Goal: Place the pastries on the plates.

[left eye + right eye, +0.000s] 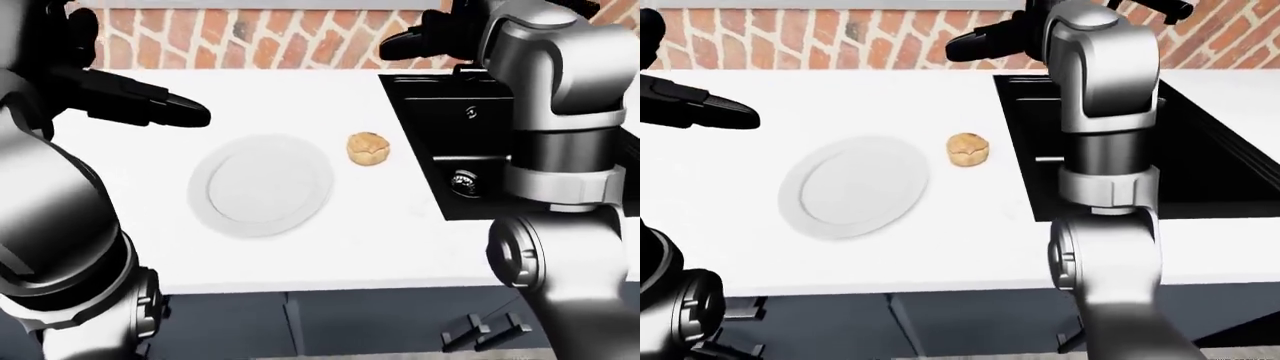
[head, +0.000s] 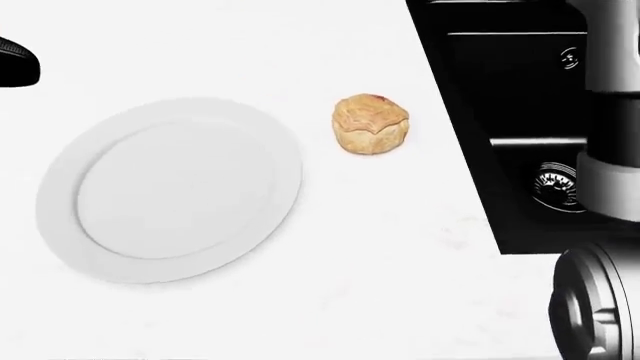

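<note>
A round golden pastry lies on the white counter, between a white plate on its left and the black sink on its right. The plate holds nothing. My left hand hovers above the counter up and left of the plate, its dark fingers stretched out and open; only a fingertip shows at the head view's left edge. My right hand is raised high near the brick wall, above the sink's far corner, open and holding nothing.
The sink basin has a round drain, and my right forearm stands upright over it. A brick wall runs along the counter's far side. Dark cabinet fronts sit below the counter's near edge.
</note>
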